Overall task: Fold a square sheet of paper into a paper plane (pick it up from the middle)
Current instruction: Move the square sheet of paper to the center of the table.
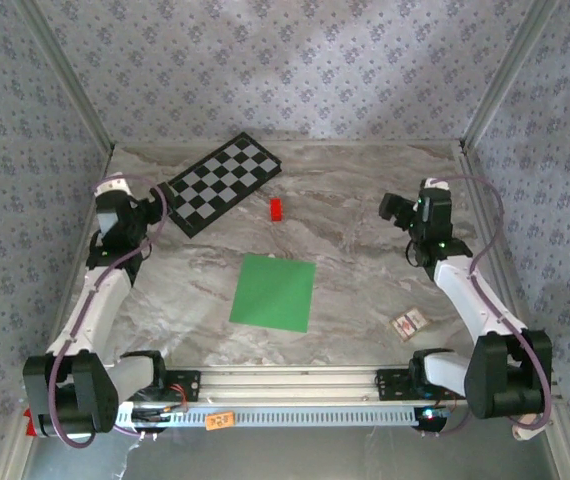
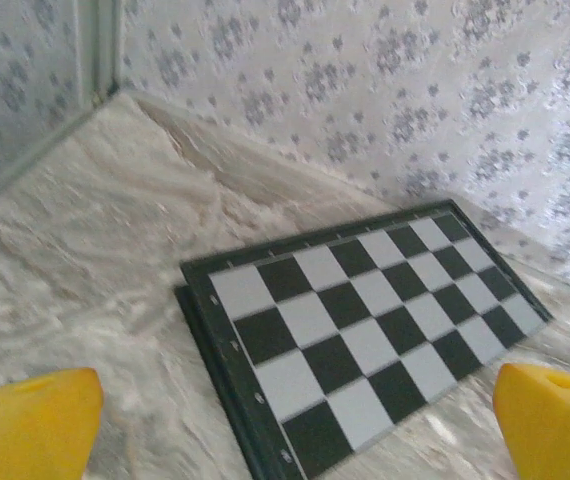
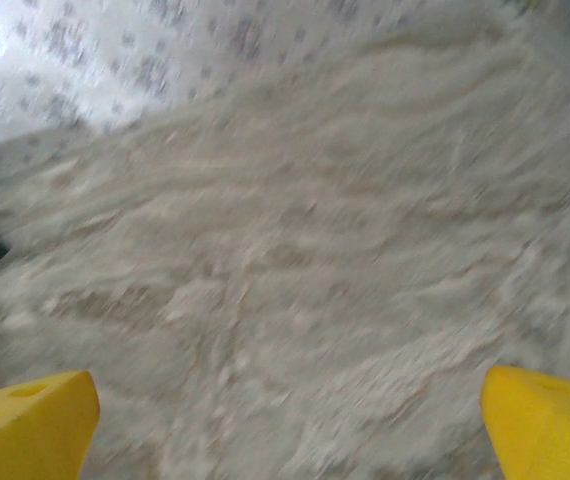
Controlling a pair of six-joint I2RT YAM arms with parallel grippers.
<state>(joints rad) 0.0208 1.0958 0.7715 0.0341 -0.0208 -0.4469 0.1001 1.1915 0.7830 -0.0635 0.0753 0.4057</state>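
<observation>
Green square sheet of paper (image 1: 273, 291) lies flat; both jaws gape empty; pinching thin paper off the surface (image 1: 365, 215) risks crumpling.

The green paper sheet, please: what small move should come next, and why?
Probably swing the right claw over the middle of the green sheet: it lies flat, unfolded and untouched, while that open claw faces bare table instead.
</observation>
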